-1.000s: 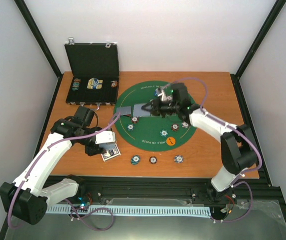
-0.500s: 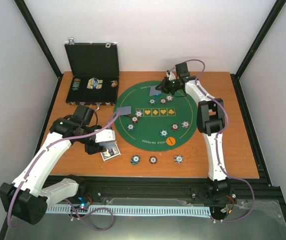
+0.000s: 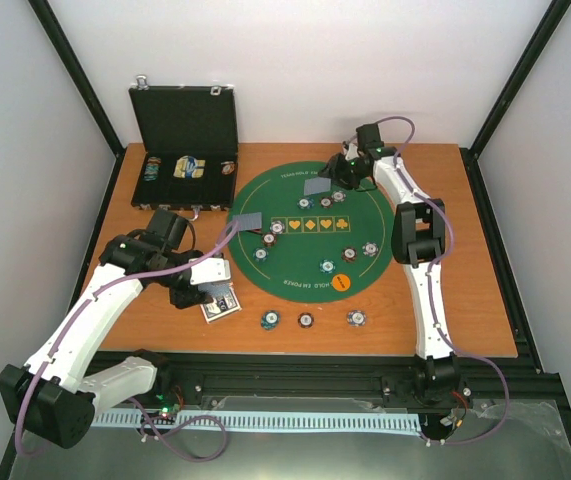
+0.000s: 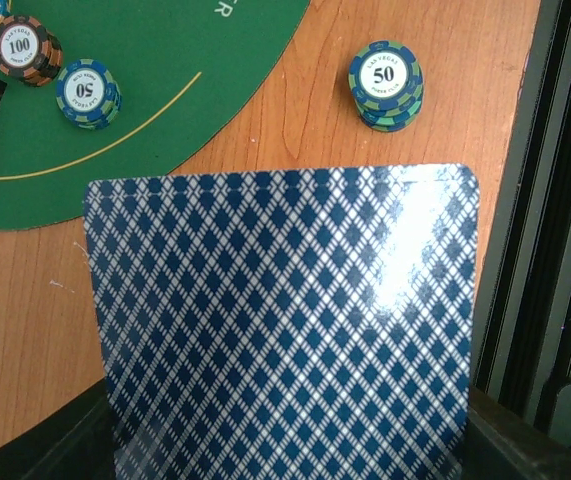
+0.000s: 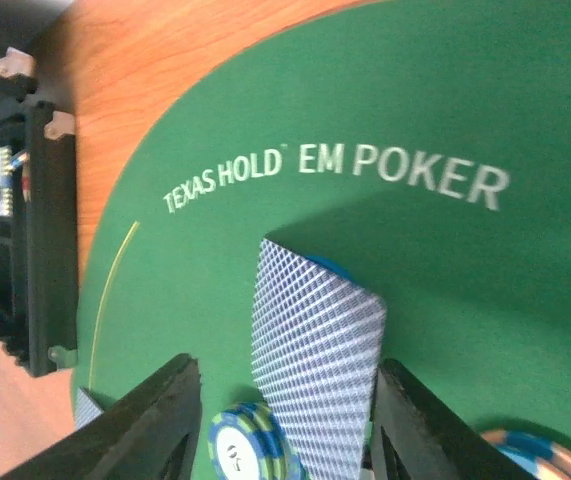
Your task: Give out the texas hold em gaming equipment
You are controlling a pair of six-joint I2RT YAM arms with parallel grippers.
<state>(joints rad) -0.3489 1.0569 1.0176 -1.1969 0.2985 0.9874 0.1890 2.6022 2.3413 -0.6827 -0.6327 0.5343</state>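
- Far side of the green mat [image 3: 295, 262]: the right jaws stand parted, one finger [image 5: 155, 420] on either side of a dealt card [image 5: 315, 360], and neither presses on it.
- The dealt card lies back-up on the felt, just below the "TEXAS HOLD'EM POKER" lettering [image 5: 335, 175]. Its long axis runs left to right across the surface, a touch skewed, with one short end toward the right jaws.
- Its back is a fine blue-and-white diamond lattice with rounded corners, and from overhead it reads grey-blue. A sliver of blue peeks out at its far edge; what that is I cannot tell.
- A second card [image 3: 248, 221] with the same grey-blue back lies flat at the mat's left rim, also lengthwise left to right.
- On the other side, the left jaws are clamped on the held card [image 4: 285, 330], well above the bare wood surface [image 3: 480, 290] just off the mat's near-left edge. I cannot tell whether it is one card or a thin pack.
- It sticks straight out of the jaws lengthwise, free short edge leading, toward a striped "50" chip stack [image 4: 386, 83]. Its back shows bold blue diamond checks, with glare across the right half.
- A row of three chips [image 3: 306, 320] sits on the near wood, and more are dotted over the felt. An orange disc [image 3: 340, 282] lies by the mat's near rim.
- The black case [image 3: 185, 120] stands open at the far left corner.
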